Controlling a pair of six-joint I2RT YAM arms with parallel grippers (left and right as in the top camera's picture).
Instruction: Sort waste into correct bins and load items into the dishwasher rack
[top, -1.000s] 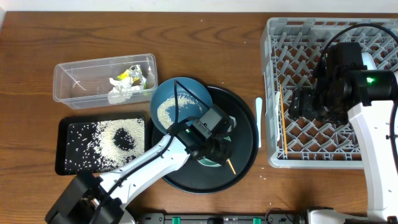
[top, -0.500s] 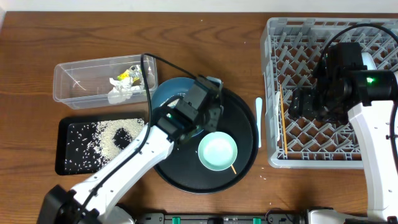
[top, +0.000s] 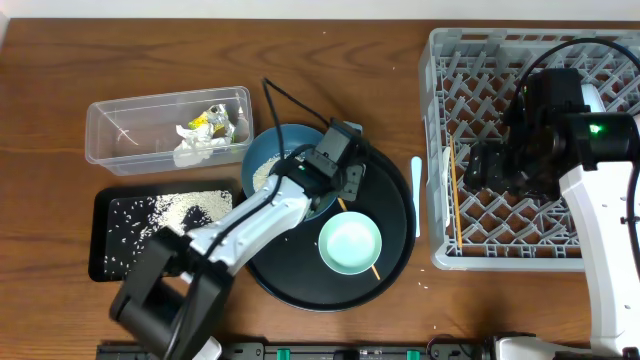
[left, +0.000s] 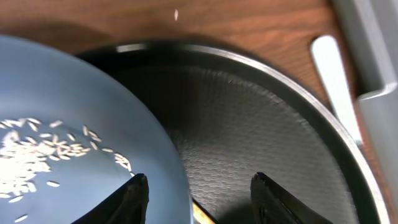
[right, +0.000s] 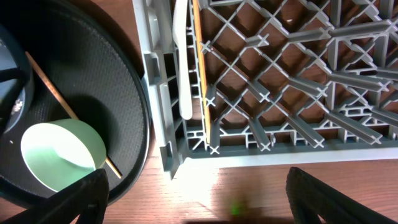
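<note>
While the left tool (left: 199, 180) and right tool (right: 198, 186) both gape, pinching nothing, two bowls show: the blue bowl (left: 62, 124), its rim between the left tool's jaws, and the green bowl (top: 350, 244) just beside that tool. One knife (top: 417, 195) lies on the desk (top: 330, 70) between the tools. One chopstick (right: 56, 93) lies under the green bowl, and another chopstick (right: 200, 68) is in the rack (top: 470, 60) beside the right tool.

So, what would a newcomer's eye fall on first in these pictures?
First the large grey rack at the right edge. Then, at the centre, the round black tray carrying a pale green bowl, and the dark blue bowl with white grains at its upper left.
</note>
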